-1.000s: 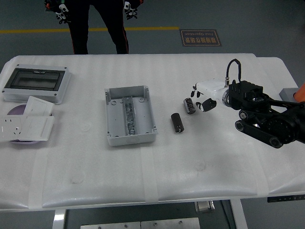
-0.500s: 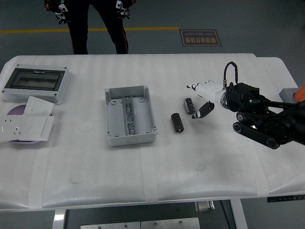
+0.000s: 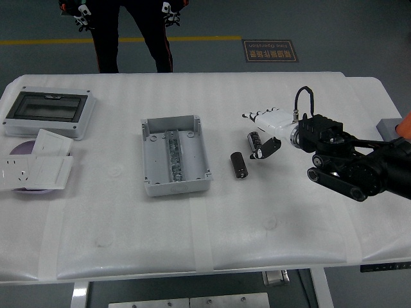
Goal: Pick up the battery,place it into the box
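Observation:
Two dark cylindrical batteries lie right of the box: one battery (image 3: pixel 239 165) nearer me, the other battery (image 3: pixel 254 140) just behind it to the right. The open grey box (image 3: pixel 174 155) sits at mid-table with a metal rail inside. My right hand (image 3: pixel 259 133), white with a black thumb, reaches in from the right and hovers over the far battery, fingers spread and holding nothing. The thumb (image 3: pixel 266 147) hangs just right of that battery. My left arm is out of view.
A grey enclosure with a dark window (image 3: pixel 47 112) stands at the far left, with white socket plates (image 3: pixel 35 168) in front of it. A person (image 3: pixel 131 29) stands beyond the table's far edge.
My right hand has slid left toward the far battery and its fingers have spread out flatter. The batteries and box have not moved.

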Tool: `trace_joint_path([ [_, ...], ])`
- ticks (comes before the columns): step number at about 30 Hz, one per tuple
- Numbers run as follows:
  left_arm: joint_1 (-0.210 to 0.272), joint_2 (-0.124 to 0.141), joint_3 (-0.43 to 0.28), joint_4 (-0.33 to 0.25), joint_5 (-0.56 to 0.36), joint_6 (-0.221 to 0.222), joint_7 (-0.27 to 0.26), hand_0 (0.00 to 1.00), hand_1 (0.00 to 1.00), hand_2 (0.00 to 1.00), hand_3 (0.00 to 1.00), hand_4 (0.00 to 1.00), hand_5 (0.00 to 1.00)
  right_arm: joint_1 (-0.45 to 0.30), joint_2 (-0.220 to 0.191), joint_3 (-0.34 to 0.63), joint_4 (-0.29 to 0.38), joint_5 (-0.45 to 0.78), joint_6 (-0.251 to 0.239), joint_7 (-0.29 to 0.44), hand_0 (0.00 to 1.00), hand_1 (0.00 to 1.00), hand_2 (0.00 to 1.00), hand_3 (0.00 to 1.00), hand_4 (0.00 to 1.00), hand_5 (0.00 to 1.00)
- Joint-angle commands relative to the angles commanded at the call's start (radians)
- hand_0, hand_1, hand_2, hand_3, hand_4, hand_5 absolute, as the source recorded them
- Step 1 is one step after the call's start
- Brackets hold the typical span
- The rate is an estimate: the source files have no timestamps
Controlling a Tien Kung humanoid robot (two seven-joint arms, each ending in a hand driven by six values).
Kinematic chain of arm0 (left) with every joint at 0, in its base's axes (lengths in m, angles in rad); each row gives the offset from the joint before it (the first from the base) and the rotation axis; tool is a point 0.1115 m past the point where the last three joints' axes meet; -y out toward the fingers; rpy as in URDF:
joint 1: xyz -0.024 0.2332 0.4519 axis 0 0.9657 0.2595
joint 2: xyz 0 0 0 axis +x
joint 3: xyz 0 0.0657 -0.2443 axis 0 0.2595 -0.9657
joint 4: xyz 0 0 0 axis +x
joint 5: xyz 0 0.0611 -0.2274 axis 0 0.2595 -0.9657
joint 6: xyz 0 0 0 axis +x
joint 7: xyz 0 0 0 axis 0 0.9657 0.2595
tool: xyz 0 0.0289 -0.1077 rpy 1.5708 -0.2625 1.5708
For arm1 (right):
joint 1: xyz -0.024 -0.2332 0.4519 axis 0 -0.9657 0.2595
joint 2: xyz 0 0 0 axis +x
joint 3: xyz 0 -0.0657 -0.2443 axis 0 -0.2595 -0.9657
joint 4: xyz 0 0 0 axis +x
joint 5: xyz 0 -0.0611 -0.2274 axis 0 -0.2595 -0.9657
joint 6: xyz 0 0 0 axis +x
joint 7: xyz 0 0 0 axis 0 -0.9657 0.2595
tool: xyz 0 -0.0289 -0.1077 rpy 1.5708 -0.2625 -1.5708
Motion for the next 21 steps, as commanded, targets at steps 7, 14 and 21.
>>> trace_joint_path([
  [7,0.0,0.001,-0.002,-0.001,0.002,-0.003,0.002,0.552,0.652,0.597,0.558,0.444,0.441,-0.005,0.008,0.027,-0.023,-0.034,0.043,0.008,0.892,0.721,0.726,0.863,0.379,0.12],
  [14,-0.002,0.003,0.002,-0.001,0.0,-0.004,0.0,0.551,0.653,0.591,0.559,0.444,0.441,-0.008,0.015,0.049,-0.039,-0.057,0.073,0.016,0.877,0.71,0.678,0.774,0.343,0.106],
  [21,-0.005,0.005,0.018,0.0,-0.015,-0.011,-0.005,0.551,0.652,0.588,0.558,0.445,0.444,-0.016,0.021,0.062,-0.044,-0.051,0.084,0.029,0.877,0.708,0.673,0.769,0.316,0.078],
])
